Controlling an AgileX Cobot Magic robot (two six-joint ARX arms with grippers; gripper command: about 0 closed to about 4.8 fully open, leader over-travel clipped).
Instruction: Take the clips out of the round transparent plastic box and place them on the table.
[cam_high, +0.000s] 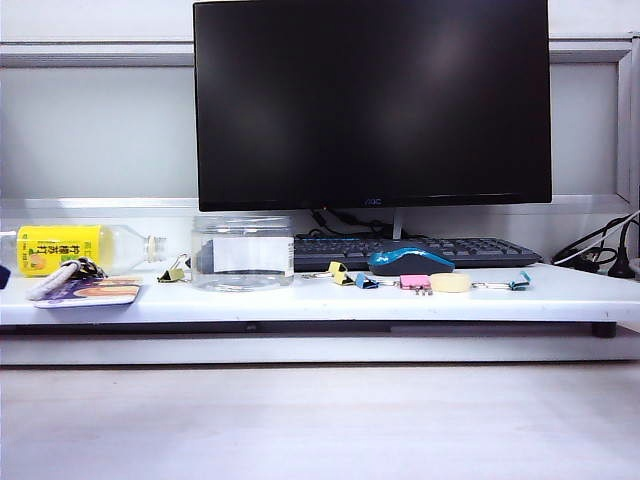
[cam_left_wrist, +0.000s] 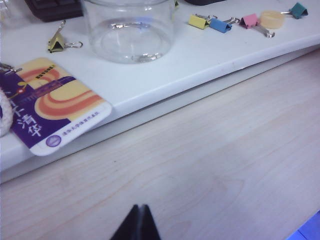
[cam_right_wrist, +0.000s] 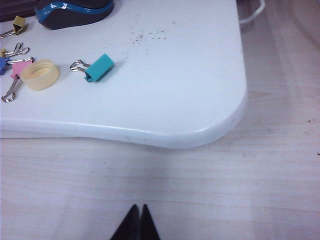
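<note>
Monitor (cam_high: 371, 100) badge: "AOC".

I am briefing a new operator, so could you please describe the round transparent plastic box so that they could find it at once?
Start at the big black monitor and drop to the white table under its left edge. There stands the round transparent plastic box, left of the keyboard. Unlike the yellow-labelled bottle lying further left, it is upright, short, wide and white-labelled.

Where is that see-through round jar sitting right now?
In the exterior view the round transparent plastic box stands upright left of centre on the white table, in front of the monitor, between a yellow clip and the keyboard.
</note>
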